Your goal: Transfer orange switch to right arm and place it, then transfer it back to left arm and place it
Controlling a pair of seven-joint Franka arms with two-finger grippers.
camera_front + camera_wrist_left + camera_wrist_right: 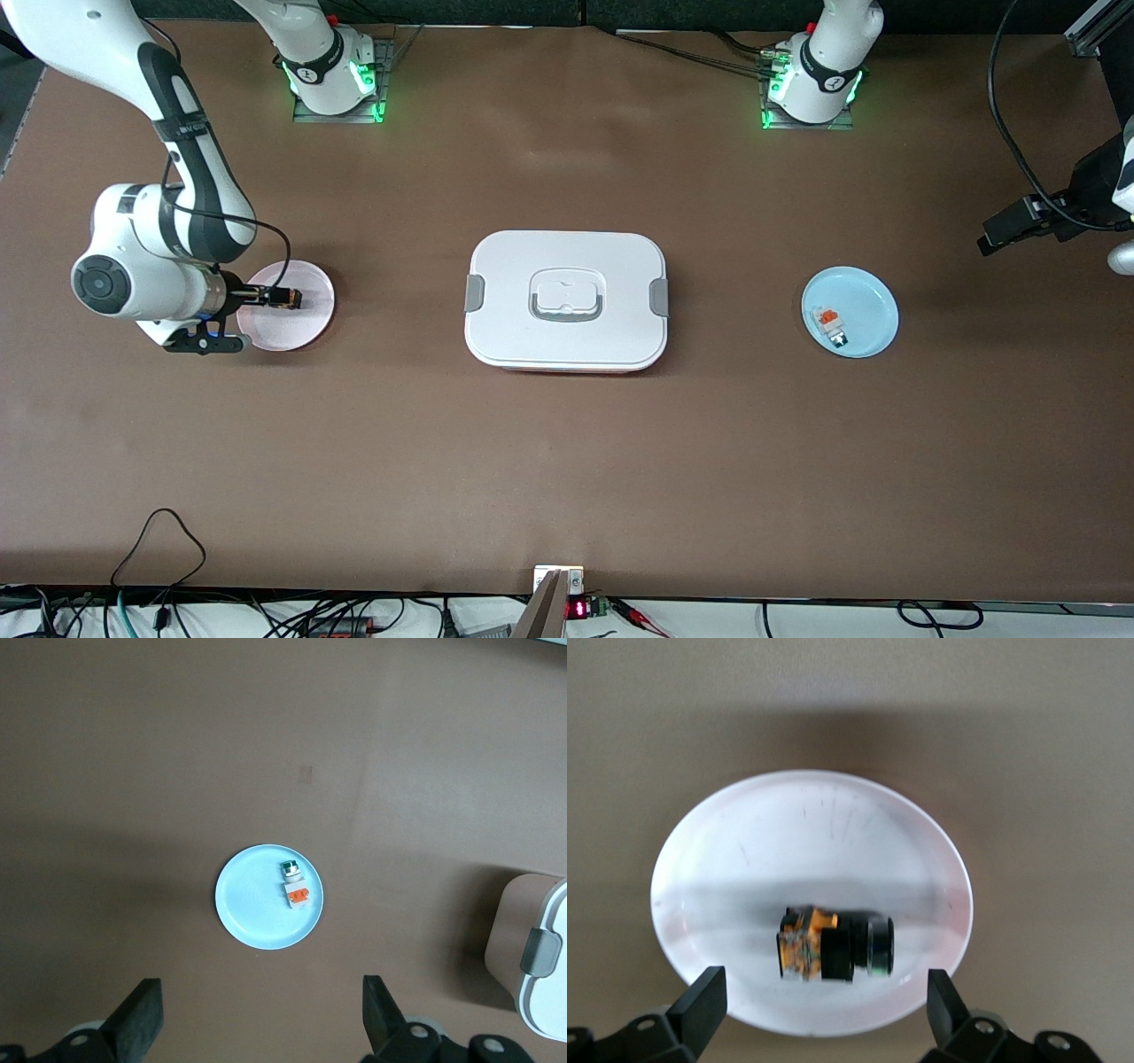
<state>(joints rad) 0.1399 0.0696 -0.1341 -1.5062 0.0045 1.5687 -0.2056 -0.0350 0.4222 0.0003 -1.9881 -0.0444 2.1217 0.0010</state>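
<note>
The orange switch (285,299) (833,943), a small black cylinder with an amber end, lies on its side on a pink plate (301,330) (815,842) toward the right arm's end of the table. My right gripper (262,298) (824,1008) hovers low over that plate, open, its fingers (700,1003) spread on either side of the switch and not touching it. The white box (567,257) (545,970) with grey latches sits mid-table between the plates. My left gripper (1010,232) (263,1019) hangs open and empty over bare table at the left arm's end.
A light blue plate (866,301) (252,904) toward the left arm's end carries a small white-grey block with a red-orange top (829,320) (298,895). Cables and electronics line the table edge nearest the front camera (567,594).
</note>
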